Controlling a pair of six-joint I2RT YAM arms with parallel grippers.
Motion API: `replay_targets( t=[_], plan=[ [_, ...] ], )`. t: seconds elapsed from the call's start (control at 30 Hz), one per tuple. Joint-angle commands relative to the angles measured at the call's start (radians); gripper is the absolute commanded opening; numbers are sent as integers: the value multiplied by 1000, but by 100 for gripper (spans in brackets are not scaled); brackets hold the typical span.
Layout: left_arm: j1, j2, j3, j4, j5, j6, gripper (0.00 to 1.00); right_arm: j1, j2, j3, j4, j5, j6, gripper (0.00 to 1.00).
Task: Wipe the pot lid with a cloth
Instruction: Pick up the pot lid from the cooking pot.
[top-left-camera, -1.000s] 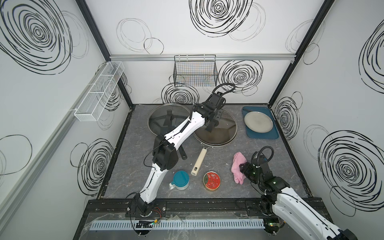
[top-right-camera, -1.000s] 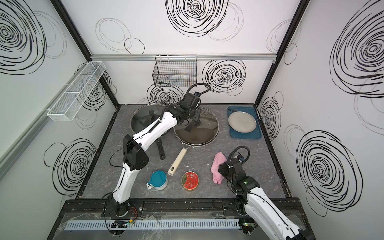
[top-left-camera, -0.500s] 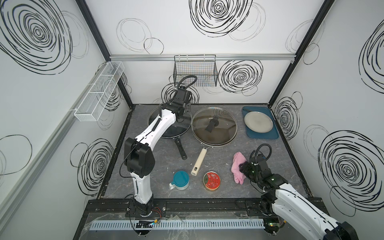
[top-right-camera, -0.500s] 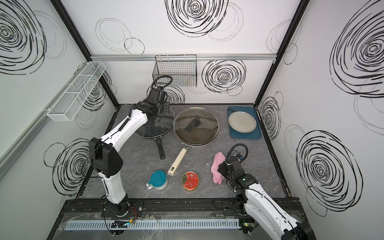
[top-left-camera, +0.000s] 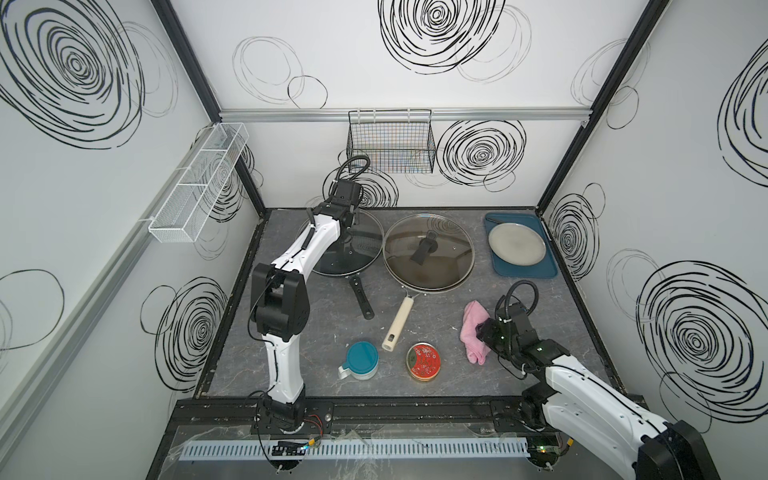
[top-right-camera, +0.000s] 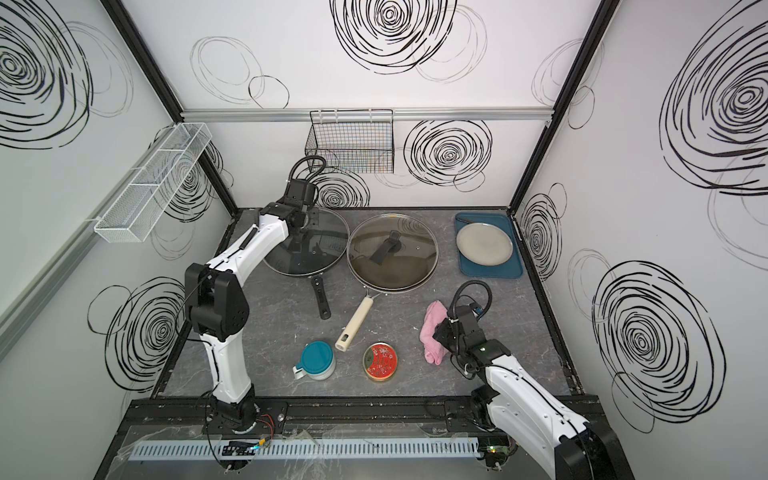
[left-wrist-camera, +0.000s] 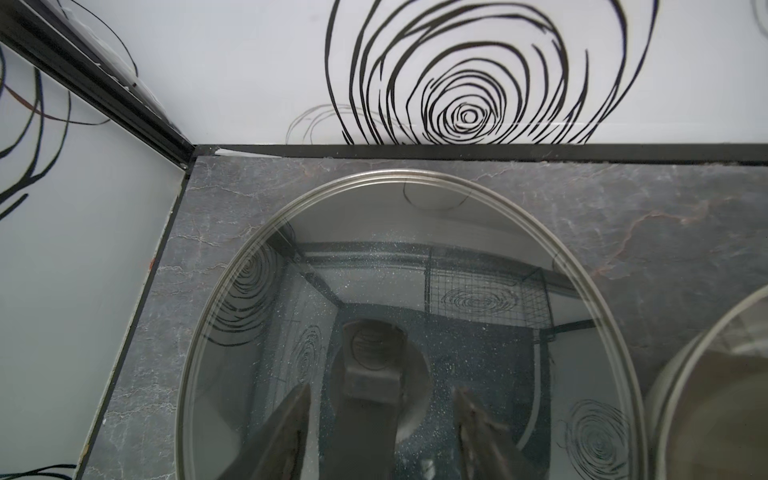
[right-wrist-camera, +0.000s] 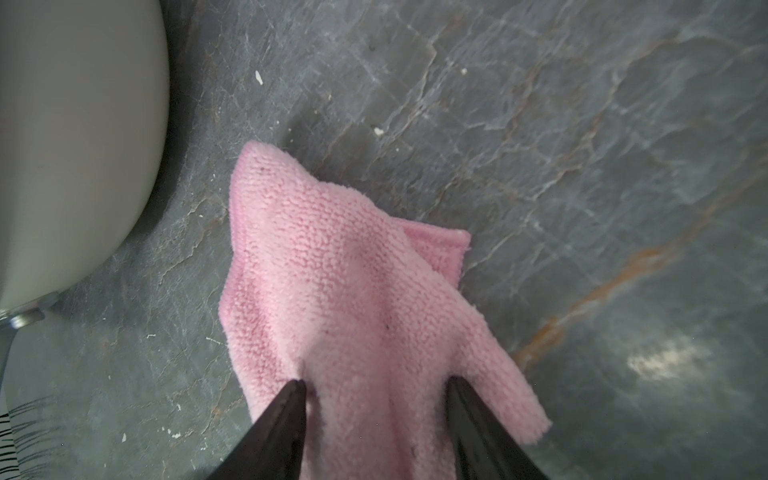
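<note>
A glass pot lid (top-left-camera: 357, 257) (top-right-camera: 320, 253) sits on a dark pan at the back left. My left gripper (top-left-camera: 349, 226) (left-wrist-camera: 382, 388) hangs just over it, open, with its fingertips (left-wrist-camera: 291, 419) on either side of the lid's dark handle (left-wrist-camera: 370, 374) and a gap on each side. A second glass lid (top-left-camera: 440, 270) covers the pan in the middle. The pink cloth (top-left-camera: 471, 328) (top-right-camera: 432, 328) (right-wrist-camera: 332, 270) lies bunched on the table at the front right. My right gripper (top-left-camera: 482, 332) (right-wrist-camera: 376, 386) holds the cloth's near end between its fingers.
The pans' black handle (top-left-camera: 360, 297) and cream handle (top-left-camera: 397, 324) point toward the front. A teal mug (top-left-camera: 360, 360) and a red tin (top-left-camera: 423, 360) stand near the front edge. A blue tray (top-left-camera: 523, 272) with a grey plate is at the back right. A wire basket (top-left-camera: 390, 145) hangs on the back wall.
My left arm has swung from the middle lid's handle over to the back-left lid and settled above its handle. The right arm and the cloth have shifted slightly toward the back left.
</note>
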Motion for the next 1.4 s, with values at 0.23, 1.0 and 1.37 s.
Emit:
replay_targets(
  t=[0.23,1.0,1.37],
  plan=[
    [51,36,32,-24,40,7,59,-1,2,28,1,16,9,58],
    [82,65,18,-53,202,6,59,5,86,59,21,-3,30,57],
    [88,74,31,-77,228,12,57,9,82,66,27,-5,29,57]
  ],
)
